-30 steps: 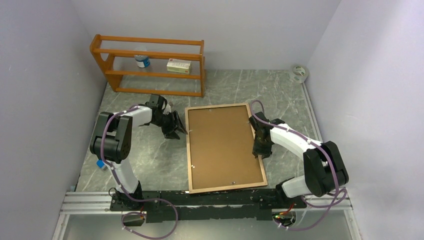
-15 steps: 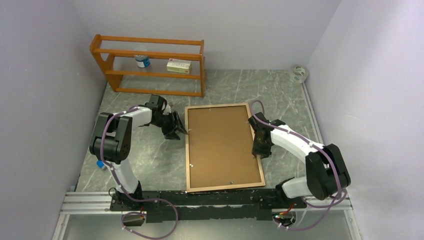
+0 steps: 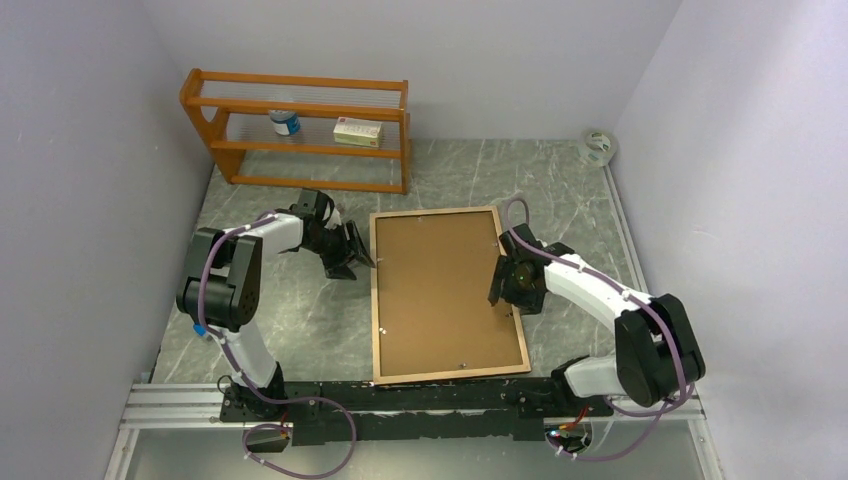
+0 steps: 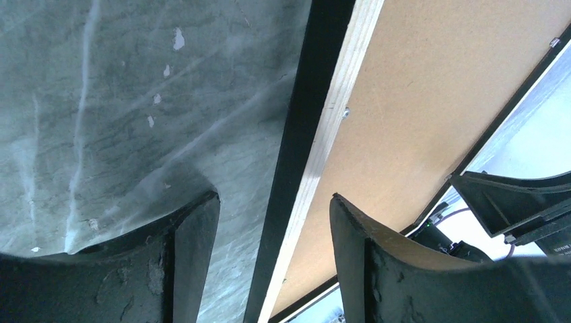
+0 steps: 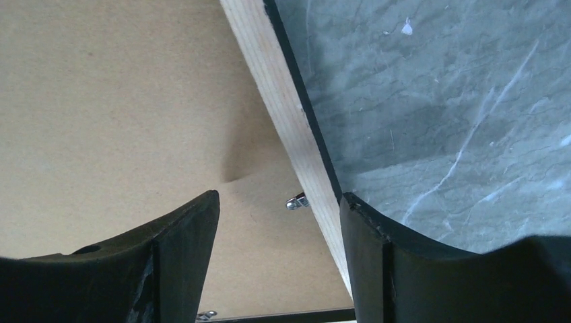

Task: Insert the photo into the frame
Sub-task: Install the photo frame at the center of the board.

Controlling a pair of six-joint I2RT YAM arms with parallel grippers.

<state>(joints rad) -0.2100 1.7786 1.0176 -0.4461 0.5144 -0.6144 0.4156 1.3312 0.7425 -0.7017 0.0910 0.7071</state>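
The frame [image 3: 376, 300] lies face down at the centre; the photo is not visible. The left gripper [image 4: 273, 202] and the right gripper [image 5: 279, 196] stand open over its side edges. I think the clip [image 5: 296, 200] should be pushed gently, without shifting the frame.

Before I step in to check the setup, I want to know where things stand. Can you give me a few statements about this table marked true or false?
1. The frame lies flat with its brown back up. True.
2. The right fingers are clamped shut on the frame's edge. False: they stand apart, the edge between them.
3. The shelf holds a bottle and a small box. True.
4. The roll of tape sits on the shelf. False: it lies on the table in the far right corner.
5. The left fingers stand open at the frame's left edge. True.
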